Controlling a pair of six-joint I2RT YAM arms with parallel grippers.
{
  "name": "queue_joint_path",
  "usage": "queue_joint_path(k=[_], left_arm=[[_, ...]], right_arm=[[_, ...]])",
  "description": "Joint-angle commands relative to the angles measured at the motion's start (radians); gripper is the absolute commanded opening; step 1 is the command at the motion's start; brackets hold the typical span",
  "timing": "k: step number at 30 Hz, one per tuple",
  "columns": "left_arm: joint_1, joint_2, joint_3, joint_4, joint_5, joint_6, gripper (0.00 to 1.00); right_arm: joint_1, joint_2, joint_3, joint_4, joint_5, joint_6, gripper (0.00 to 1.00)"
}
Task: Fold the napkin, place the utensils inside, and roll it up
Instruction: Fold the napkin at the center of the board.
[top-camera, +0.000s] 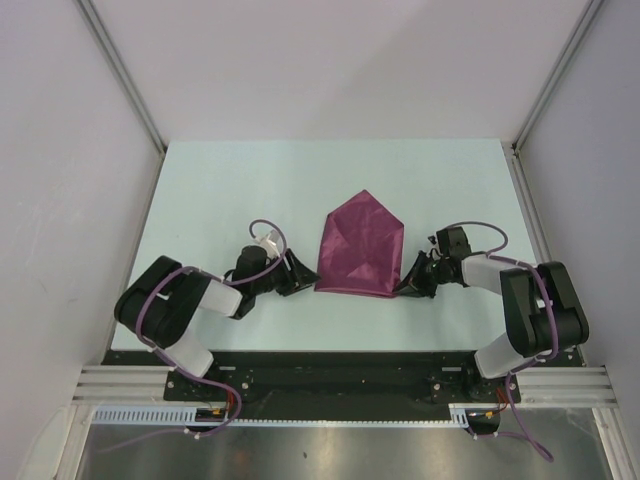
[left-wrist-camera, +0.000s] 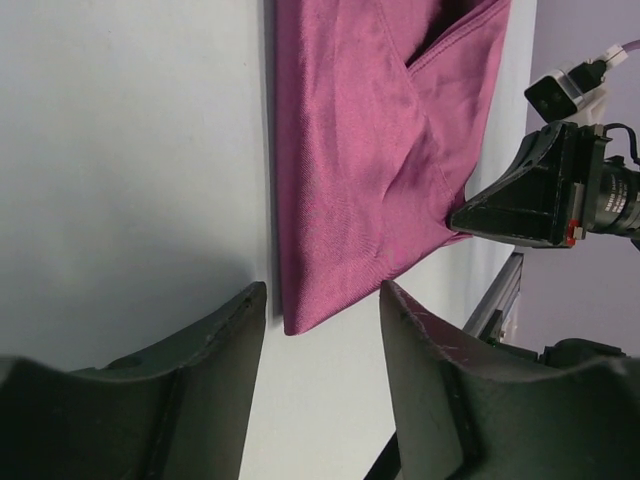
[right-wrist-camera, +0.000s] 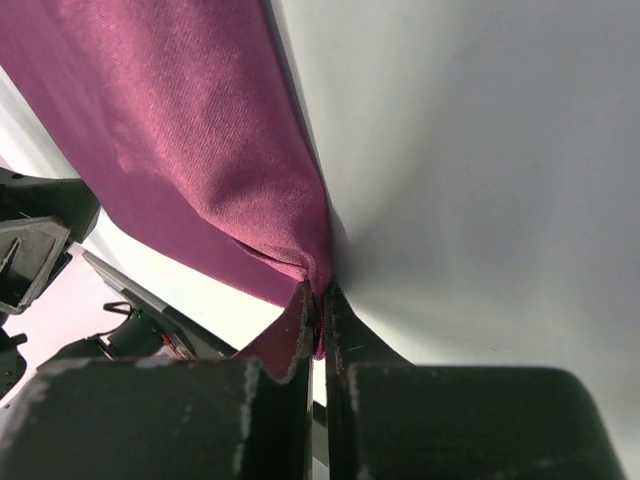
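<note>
Napkin (top-camera: 360, 245) lies mid-table, folded up to a point. My left claw (left-wrist-camera: 322, 295) stands spread and holds nothing, with the near-left corner just ahead between its jaws; I should slide in low and square before pinching. My right claw (right-wrist-camera: 320, 295) pinches the near-right corner. The table (top-camera: 220, 190) beyond leaves folding room.

Spread left tool (left-wrist-camera: 322, 300) faces napkin (left-wrist-camera: 360, 150) corner; right tool (left-wrist-camera: 462, 218) pinches near-right corner
</note>
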Motion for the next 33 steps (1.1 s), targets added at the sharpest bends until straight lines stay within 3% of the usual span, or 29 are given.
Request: queue_joint_path(k=[1,16,26,31,33], left_arm=[[-0.033,0.038,0.018,-0.230,-0.060,0.023,0.54],[-0.087,0.041,0.000,-0.331,-0.110,-0.016,0.43],[-0.088,-0.037,-0.015,-0.425,-0.175,-0.009,0.53],[-0.088,-0.002,-0.005,-0.399,-0.152,-0.008,0.53],[-0.090,0.021,-0.005,-0.387,-0.138,-0.011,0.49]], right_arm=[[-0.003,0.018,0.024,-0.019,-0.040,-0.016,0.00],[-0.013,0.032,0.029,0.016,-0.078,-0.028,0.00],[-0.016,0.029,0.026,0.034,-0.099,-0.028,0.00],[-0.016,0.035,0.026,0.041,-0.102,-0.031,0.00],[-0.017,0.044,0.026,0.045,-0.107,-0.028,0.00]])
